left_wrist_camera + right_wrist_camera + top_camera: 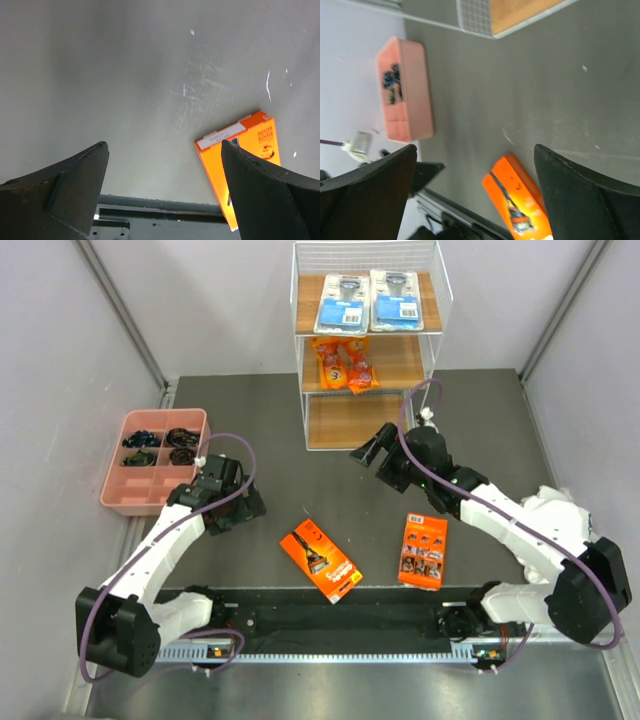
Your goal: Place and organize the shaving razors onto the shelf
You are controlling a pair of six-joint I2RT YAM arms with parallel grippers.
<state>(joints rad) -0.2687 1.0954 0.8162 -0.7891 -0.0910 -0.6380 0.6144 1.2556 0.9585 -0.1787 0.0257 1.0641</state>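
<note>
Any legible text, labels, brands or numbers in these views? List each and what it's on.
No text can be read in any view.
long orange box: white label strip and dark print, blurred.
orange card: print too small.
blister cards: blue label print too small.
orange pouches: print too small.

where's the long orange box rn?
Top view: the long orange box lies flat on the table, front centre, left of the orange card, not on the shelf.
</note>
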